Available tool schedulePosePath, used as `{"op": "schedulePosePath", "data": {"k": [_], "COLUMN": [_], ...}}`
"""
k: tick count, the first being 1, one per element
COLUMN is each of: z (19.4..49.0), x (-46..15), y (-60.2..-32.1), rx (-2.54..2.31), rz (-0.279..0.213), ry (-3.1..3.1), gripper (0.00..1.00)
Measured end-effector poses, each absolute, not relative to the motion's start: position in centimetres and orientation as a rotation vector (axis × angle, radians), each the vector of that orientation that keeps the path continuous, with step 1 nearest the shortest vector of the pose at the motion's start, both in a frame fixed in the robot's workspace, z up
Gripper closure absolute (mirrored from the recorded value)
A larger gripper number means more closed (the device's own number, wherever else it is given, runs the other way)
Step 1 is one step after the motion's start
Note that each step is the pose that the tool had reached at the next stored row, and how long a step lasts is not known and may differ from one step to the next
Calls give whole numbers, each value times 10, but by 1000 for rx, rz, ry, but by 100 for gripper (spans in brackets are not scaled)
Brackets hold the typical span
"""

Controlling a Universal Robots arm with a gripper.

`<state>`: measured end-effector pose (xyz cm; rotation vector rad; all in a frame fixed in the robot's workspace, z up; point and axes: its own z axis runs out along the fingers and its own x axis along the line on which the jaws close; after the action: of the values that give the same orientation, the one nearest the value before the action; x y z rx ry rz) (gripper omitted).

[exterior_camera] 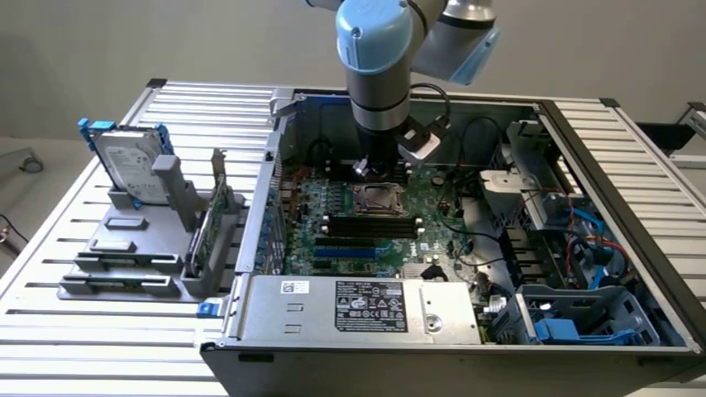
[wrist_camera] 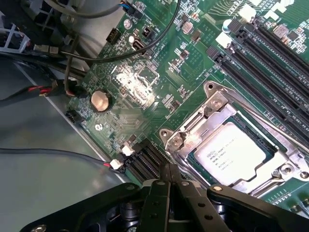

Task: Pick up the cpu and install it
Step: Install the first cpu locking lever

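Exterior view: blue-and-grey robot arm reaches down into open computer case lying on slatted metal desk. Its pincer hangs just above the dark square socket frame on the green motherboard.

Wrist view: black pincer fingers pressed together, holding nothing. Small flat square cpu with silver-grey top sits seated inside the metal-rimmed socket frame, just beside the fingertips. Round coin battery well apart.
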<state>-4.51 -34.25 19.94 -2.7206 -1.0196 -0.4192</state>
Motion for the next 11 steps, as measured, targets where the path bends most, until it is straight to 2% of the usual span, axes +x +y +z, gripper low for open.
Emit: {"op": "schedulePosePath", "data": {"k": [11], "z": [210], "x": [-45], "y": [-349], "rx": [-2743], "rz": [-395], "ry": [-974], "gripper": [89]}}
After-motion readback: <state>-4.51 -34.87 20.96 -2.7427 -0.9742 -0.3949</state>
